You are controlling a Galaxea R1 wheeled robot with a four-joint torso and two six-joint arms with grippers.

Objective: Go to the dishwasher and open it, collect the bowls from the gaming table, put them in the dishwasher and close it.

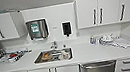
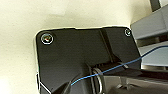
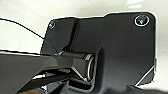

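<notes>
The robot faces a white kitchen counter (image 1: 89, 54) head-on, and the dishwasher (image 1: 98, 70) sits under it to the right of the sink (image 1: 53, 55), its door shut with the bar handle across the top — probably lined up this way for reaching that handle. Whether either gripper is spread or pressed together, I cannot tell.

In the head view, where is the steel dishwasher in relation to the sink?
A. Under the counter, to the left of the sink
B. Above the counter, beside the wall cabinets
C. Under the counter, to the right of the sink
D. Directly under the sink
C: the dishwasher, with its bar handle, sits below the counter, right of the sink, door shut.
</notes>
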